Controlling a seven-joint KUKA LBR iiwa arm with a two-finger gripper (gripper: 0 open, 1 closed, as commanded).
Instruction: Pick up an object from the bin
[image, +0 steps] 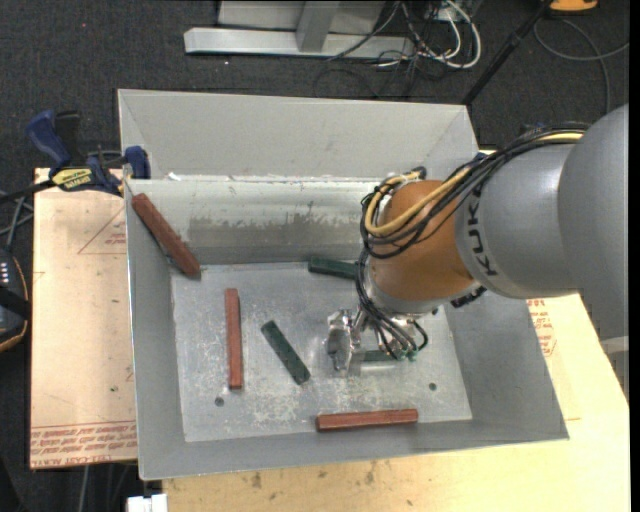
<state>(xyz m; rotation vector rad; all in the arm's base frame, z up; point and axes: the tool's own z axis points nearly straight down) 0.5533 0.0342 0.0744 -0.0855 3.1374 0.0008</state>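
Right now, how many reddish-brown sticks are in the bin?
3 sticks: one leaning far left, one on the floor's left, one along the near wall. Others may be hidden.

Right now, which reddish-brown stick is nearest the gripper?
The crosswise stick, lying just below the gripper in the camera view; the lengthwise stick and the leaning stick sit much further to the left.

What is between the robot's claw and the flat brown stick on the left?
In the camera view, a slanted dark green bar lies between the gripper and that brown stick.
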